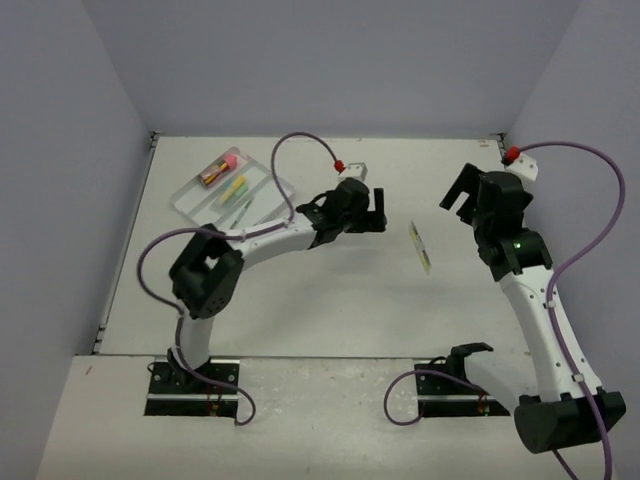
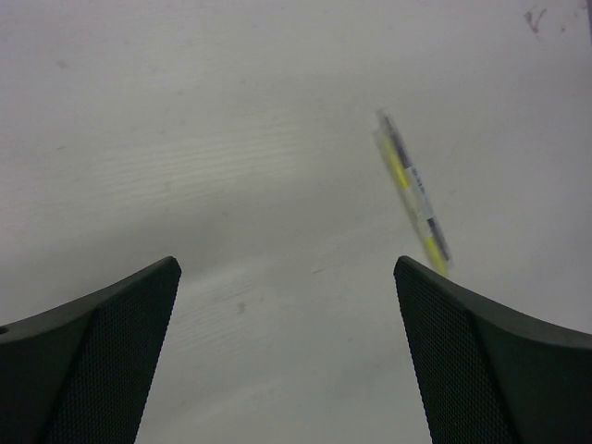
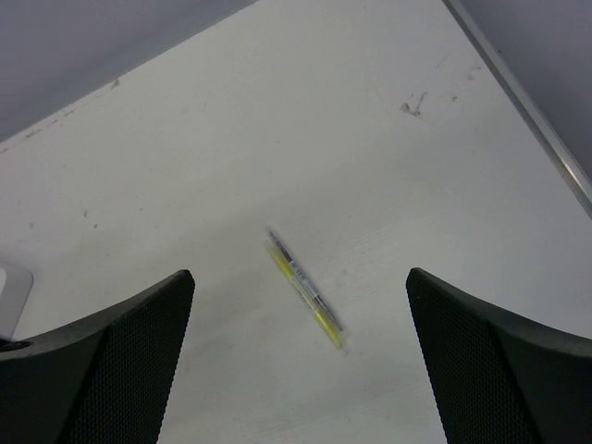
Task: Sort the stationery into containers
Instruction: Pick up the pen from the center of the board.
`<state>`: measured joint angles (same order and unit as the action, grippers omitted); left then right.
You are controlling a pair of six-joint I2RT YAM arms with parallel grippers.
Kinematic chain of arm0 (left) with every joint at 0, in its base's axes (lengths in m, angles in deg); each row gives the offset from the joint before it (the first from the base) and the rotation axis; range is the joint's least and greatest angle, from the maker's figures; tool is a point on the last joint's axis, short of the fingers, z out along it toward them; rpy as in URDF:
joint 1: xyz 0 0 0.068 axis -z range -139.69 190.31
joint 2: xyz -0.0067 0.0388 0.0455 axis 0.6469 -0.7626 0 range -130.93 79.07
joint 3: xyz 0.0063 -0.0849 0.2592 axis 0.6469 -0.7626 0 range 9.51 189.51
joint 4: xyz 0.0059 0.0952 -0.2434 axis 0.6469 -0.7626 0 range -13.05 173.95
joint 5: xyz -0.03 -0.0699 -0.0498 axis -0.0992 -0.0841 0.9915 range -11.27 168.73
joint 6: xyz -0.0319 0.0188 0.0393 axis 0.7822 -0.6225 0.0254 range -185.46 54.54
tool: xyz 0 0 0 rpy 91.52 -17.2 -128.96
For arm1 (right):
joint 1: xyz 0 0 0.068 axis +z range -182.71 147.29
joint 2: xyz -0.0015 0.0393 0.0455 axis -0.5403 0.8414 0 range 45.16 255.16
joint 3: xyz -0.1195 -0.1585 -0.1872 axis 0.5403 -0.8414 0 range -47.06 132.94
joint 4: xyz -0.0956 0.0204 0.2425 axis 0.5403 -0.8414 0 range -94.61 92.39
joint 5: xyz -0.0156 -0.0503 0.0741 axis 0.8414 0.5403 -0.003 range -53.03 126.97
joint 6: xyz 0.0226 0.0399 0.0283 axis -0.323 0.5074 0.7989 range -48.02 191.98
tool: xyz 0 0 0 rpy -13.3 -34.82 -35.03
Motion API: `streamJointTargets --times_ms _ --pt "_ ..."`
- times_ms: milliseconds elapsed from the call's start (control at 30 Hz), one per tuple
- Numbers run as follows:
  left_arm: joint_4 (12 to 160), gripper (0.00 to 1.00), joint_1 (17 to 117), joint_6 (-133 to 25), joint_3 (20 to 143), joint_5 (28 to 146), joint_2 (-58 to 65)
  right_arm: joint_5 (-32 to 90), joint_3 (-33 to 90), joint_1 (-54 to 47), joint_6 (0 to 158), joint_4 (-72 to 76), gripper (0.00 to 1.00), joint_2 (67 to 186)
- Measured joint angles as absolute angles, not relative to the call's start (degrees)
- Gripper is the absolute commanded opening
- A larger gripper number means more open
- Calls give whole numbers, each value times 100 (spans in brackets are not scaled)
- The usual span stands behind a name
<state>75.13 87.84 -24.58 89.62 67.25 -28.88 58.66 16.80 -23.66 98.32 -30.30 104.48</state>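
Observation:
Two thin pens, one yellow and one dark, lie side by side on the table (image 1: 421, 246). They also show in the left wrist view (image 2: 412, 190) and the right wrist view (image 3: 306, 289). My left gripper (image 1: 372, 213) is open and empty, left of the pens. My right gripper (image 1: 462, 193) is open and empty, held above the table to the right of the pens. The clear tray (image 1: 197, 205) sits at the back left and holds a pink-capped tube (image 1: 219, 168), a yellow highlighter (image 1: 233, 188) and a thin pen (image 1: 243, 208).
The table's raised right edge (image 3: 527, 106) runs near the right arm. Walls close the table at the back and on both sides. Purple cables loop over both arms.

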Motion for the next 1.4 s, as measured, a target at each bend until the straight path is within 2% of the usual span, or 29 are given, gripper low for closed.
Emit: streamJointTargets --times_ms 133,233,333,433,533,667,833,967,1200,1400 --pt "7456 93 9155 -2150 10688 6783 -4574 6000 1397 -2373 10056 -3045 99 9851" --pt "7078 84 9406 -2058 11861 6694 -5499 5986 1284 -2372 10096 -3013 99 9632" --pt "6722 80 9654 -2077 12920 6477 -6192 5838 1146 -2373 10109 -2982 99 9495" --pt "6374 70 9864 -2164 13542 6050 -6560 5684 1044 -2371 10111 -2972 99 9416" --pt "6176 65 10021 -2282 13660 5683 -6659 5526 1023 -2371 10111 -2939 99 9397" --pt "6037 65 10082 -2459 13670 5297 -6762 5328 977 -2371 10106 -2902 99 9333" --pt "5964 70 10065 -2693 13844 5040 -7014 5112 919 -2371 10091 -2795 99 9301" --pt "5972 66 10073 -2806 13878 4949 -7051 5028 877 -2371 10086 -2774 99 9314" --pt "5955 48 10084 -2912 13905 4826 -7095 4924 873 -2371 10066 -2706 98 9312" --pt "5876 17 10082 -2975 13905 4718 -7099 4918 873 -2371 10047 -2670 98 9312"
